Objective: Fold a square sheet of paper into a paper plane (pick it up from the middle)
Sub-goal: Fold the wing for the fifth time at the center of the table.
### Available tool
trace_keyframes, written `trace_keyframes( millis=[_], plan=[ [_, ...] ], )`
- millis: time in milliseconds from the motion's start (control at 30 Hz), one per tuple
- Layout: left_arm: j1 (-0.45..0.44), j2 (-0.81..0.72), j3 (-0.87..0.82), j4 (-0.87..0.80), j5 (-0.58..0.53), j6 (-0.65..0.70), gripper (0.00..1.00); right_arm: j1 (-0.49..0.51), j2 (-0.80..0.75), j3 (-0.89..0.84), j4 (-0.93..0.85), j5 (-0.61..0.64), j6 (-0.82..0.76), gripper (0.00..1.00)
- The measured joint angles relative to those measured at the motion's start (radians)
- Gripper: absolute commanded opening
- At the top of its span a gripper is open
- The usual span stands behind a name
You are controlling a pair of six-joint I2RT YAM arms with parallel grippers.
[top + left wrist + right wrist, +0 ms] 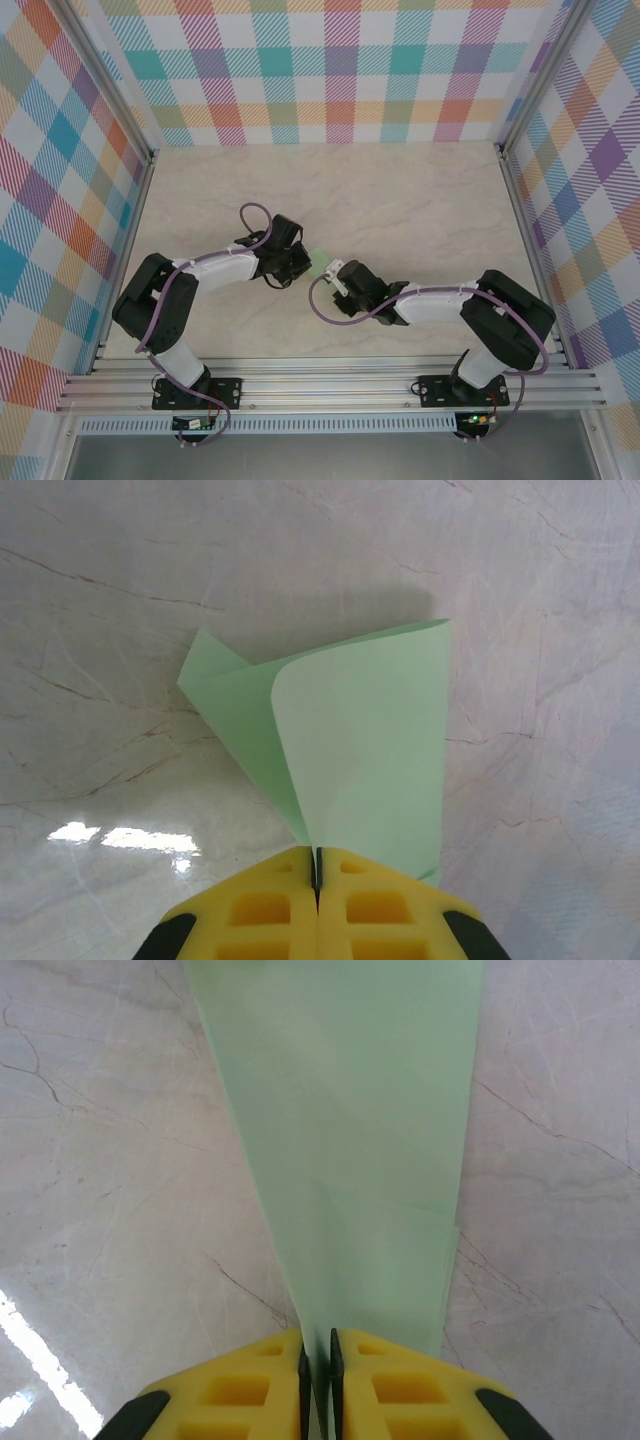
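left arm: white and black, reaches in from the left towards the middle of the table.
left gripper: yellow fingers pressed flat together with no gap, pinching a bottom corner of the sheet of paper.
sheet at left jaws: pale green, fans out forward from the pinch. one layer curls over another, and a pointed flap juts out to the left.
sheet position: middle of the table, spanning between the two grippers, pinched only by the left one.
right gripper: yellow fingers drawn in to a thin slit, with the sheet's narrow end loose in that slit.
sheet at right jaws: widens from between the parted fingers into a long smooth band that runs off the top edge of the wrist view.
right arm: white and black, reaches in from the right and meets the left arm at the sheet.
surface: pale marble-patterned table, with chequered walls on three sides.
count: arms 2, grippers 2, sheets of paper 1.
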Motion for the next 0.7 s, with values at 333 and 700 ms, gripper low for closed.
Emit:
trace_keyframes(
  millis=[333,700],
  plan=[
    [0.0,0.0,0.0,0.002,0.011,0.019,0.0,0.0,0.033,0.023,0.017,-0.004,-0.023,0.21],
    [0.0,0.0,0.0,0.002,0.013,0.023,0.06,-0.006,0.044,0.039,0.022,-0.013,-0.028,0.03]
  ],
)
